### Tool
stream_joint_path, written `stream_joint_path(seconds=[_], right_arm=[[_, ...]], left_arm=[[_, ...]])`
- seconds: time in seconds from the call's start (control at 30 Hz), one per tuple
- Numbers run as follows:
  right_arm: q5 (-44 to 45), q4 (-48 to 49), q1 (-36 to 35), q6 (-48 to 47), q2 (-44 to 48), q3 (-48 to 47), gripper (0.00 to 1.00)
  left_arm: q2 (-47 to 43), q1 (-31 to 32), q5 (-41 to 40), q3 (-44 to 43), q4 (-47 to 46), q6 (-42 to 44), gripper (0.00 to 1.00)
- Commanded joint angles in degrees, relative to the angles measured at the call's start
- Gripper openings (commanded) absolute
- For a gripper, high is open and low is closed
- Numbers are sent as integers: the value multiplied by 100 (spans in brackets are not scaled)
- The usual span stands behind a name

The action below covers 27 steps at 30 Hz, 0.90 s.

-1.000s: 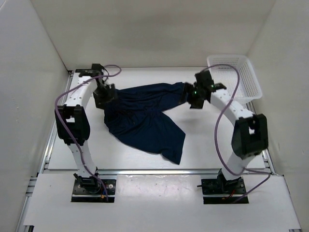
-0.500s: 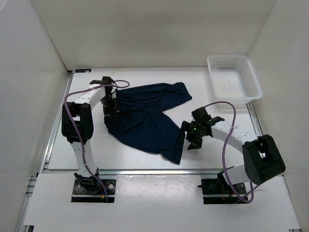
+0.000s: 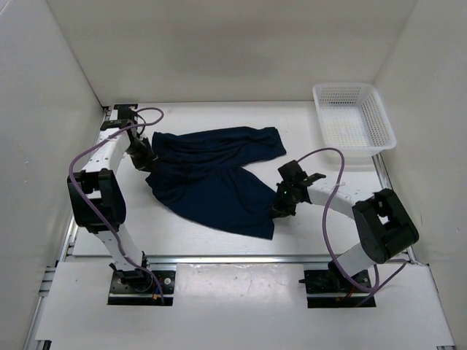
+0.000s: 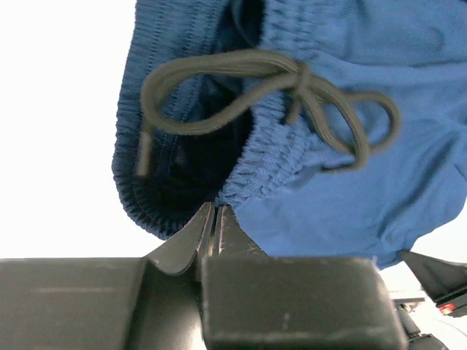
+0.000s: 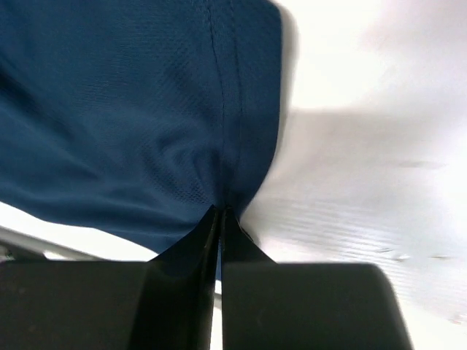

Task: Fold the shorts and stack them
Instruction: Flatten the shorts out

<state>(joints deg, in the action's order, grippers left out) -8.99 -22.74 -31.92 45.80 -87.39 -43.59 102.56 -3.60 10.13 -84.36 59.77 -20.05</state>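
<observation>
The dark navy shorts (image 3: 211,175) lie spread on the white table, one leg reaching back right and the other toward the front. At their left end my left gripper (image 3: 143,157) is shut on the elastic waistband (image 4: 248,171), just below the knotted drawstring (image 4: 292,80). Over at the hem of the front leg, my right gripper (image 3: 281,203) is shut on the fabric's edge (image 5: 233,168). In both wrist views the jaws are pressed together with cloth pinched at their tips.
A white mesh basket (image 3: 353,117) stands at the back right corner. White walls close in the table on three sides. Purple cables loop above both arms.
The right arm swung from the back leg of the shorts down to the front leg's hem and shut on it. The left gripper shut on the waistband and drew it left.
</observation>
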Motion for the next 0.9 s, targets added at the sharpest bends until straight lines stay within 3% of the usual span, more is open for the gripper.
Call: stream_joint_path(seconds=[0.0, 0.23, 0.37, 0.7, 0.8, 0.83, 0.87], right_arm=[[643, -168, 317, -229, 178, -605, 0], [1470, -749, 494, -651, 434, -1599, 0], [1593, -1196, 1028, -722, 232, -2038, 0], [1453, -1716, 1355, -1003, 637, -1512, 0], [1453, -1638, 1574, -1003, 241, -1573, 21], [1584, -1637, 1575, -1003, 180, -1573, 42], [1750, -1567, 1575, -1003, 127, -1573, 53]], left_arm=[[-219, -1, 349, 86, -88, -34, 10], [-325, -185, 454, 139, -88, -148, 10], [-106, -238, 455, -63, -88, -218, 10], [114, -361, 621, -282, -88, -271, 10], [474, -300, 780, -642, -88, -271, 31], [545, -300, 780, -757, -36, -219, 38], [598, -239, 780, -1001, 26, -218, 53]])
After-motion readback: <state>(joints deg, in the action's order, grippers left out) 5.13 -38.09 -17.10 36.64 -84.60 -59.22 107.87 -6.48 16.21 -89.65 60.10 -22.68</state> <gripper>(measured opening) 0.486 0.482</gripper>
